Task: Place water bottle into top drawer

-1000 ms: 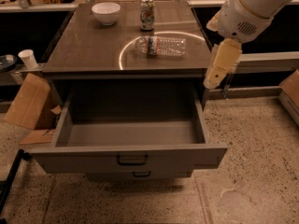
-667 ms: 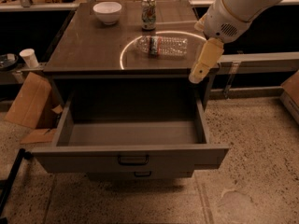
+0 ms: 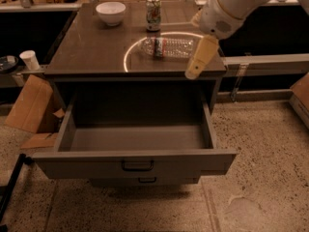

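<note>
Camera view: my cream gripper (image 3: pixel 200 58) hangs over the front right edge of the dark table (image 3: pixel 87 52), near the clear ribbed plastic water bottle (image 3: pixel 169 47); it's open and empty.

No text can be read anywhere. The bottle (image 3: pixel 169 47) carries a red-and-white label band and the can (image 3: pixel 153 13) a green-and-white print, both illegible. The claw (image 3: pixel 194 71) hangs over the front right edge of the tabletop (image 3: pixel 87 52), near the bottle.

The tool (image 3: pixel 192 73) hovers just right of the water bottle (image 3: pixel 169 47) lying on the tabletop (image 3: pixel 87 52).
</note>
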Tool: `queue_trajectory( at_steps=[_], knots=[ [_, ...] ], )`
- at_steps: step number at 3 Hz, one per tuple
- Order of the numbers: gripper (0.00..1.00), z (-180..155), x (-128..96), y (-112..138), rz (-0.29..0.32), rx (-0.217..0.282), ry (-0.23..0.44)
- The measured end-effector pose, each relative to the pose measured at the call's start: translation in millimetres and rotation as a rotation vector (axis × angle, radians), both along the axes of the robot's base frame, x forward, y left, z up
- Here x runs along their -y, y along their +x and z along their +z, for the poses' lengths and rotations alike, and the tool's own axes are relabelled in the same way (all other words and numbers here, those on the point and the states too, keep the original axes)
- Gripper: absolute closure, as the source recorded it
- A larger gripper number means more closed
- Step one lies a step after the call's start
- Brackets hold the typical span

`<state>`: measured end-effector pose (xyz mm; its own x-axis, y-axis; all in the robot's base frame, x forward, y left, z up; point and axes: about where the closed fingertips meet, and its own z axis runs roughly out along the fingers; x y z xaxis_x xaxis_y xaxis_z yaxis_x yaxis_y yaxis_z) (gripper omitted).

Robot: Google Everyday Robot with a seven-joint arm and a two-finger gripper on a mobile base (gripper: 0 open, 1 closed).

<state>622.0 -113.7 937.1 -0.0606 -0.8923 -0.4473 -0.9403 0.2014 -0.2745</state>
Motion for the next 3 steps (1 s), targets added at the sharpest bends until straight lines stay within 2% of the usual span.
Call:
queue_trajectory(
  at_steps=[1, 2, 3],
  knots=[
    [0.00, 0.7, -21.1, 38.5, 0.004, 0.041, 0.051],
    [0.00, -12.5, -42.7, 70.8, -0.012, 0.039, 0.102],
    [0.00, -33.0, -55.3, 99.7, -0.052, 0.024, 0.135]
  ],
)
